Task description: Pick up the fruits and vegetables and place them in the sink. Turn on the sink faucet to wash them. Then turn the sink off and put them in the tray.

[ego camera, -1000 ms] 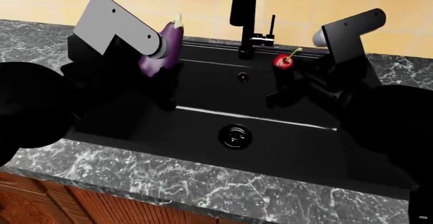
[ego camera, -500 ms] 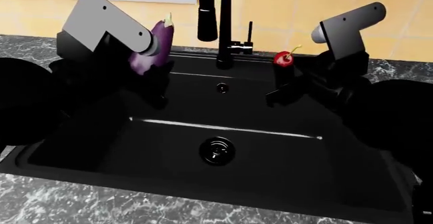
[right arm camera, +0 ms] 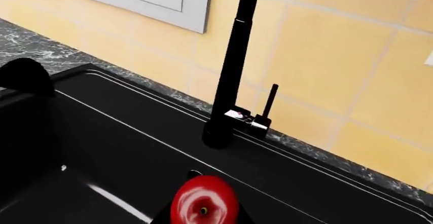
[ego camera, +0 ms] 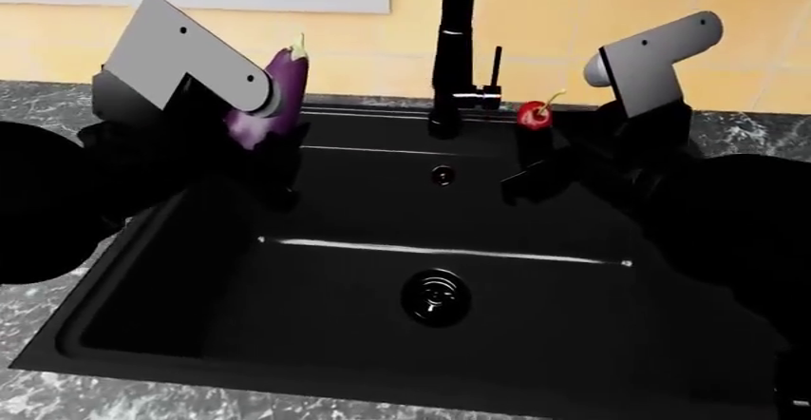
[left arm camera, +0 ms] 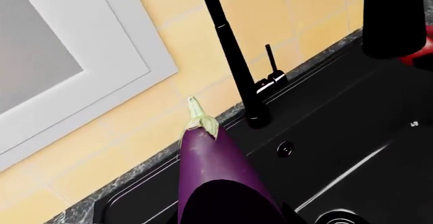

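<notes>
Left fingers clamped on eggplant, right fingers clamped on cherry, both above sink

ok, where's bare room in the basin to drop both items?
The sink floor is bare all around the drain, with open patches left and right of it. It is crowded up high: the left tool holding the eggplant, the right tool holding the cherry, and the faucet between.

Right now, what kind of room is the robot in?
Most likely a kitchen. There's a big black sink with a tall faucet, a grey marble-look counter around it, and yellow wall tiles behind.
</notes>
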### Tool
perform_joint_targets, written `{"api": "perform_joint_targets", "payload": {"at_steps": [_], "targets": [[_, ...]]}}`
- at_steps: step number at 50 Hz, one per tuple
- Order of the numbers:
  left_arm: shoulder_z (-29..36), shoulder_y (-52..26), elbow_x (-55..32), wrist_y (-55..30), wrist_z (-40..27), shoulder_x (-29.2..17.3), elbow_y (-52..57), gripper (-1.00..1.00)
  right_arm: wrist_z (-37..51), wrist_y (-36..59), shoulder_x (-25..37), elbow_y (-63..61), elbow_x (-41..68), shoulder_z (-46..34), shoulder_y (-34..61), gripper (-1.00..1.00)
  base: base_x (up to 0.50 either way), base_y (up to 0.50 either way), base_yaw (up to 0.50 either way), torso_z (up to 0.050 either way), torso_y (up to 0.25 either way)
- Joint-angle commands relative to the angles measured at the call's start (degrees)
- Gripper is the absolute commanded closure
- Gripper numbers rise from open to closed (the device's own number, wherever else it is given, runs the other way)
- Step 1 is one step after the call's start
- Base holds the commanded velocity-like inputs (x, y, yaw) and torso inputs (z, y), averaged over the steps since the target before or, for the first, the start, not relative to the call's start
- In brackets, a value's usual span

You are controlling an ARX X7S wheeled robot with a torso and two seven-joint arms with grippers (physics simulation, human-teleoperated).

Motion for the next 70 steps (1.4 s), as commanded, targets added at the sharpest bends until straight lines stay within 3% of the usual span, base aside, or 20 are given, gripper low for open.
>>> {"api": "perform_joint_targets", "payload": {"at_steps": [1,16,38,44,59,70], "targets": [[0.93,-0.16,-1.08,-0.37,-2.77,-0.37,1.36,1.00,-0.37,1.88,1.12,-1.09,1.87,0.40,-0.14,1.00,0.00,0.00,-0.50,0.000,0.000],[1.55,0.96,-0.35,0.30,-1.07,-2.73,2.46,1.00,-4.16,4.84,1.08,0.90,1.64,-6.62,5.66,1.00,0.02,-0.03,-0.20,0.000,0.000],[0.57,-1.37,0.88,1.80,-0.57,-3.13,2.93,1.00,-3.77,5.24,0.41,2.89,0.81,-9.48,10.61,1.00,0.11,-0.05,0.00,0.000,0.000],[1.88,-1.79,4.81,3.00,-0.24,-3.68,3.28,1.00,-3.35,5.53,0.23,2.92,1.15,-9.75,11.24,1.00,0.00,0.00,0.00,0.041,0.000],[2.67,-1.49,4.09,1.92,-0.34,-3.86,3.60,1.00,-3.36,5.07,0.53,3.05,1.78,-10.79,11.53,1.00,0.00,0.00,0.00,0.050,0.000],[4.58,-1.51,5.80,2.38,1.61,-4.46,5.83,1.00,-3.36,4.73,0.56,3.84,1.52,-12.14,12.03,1.00,0.39,0.02,0.00,0.018,0.000]]}}
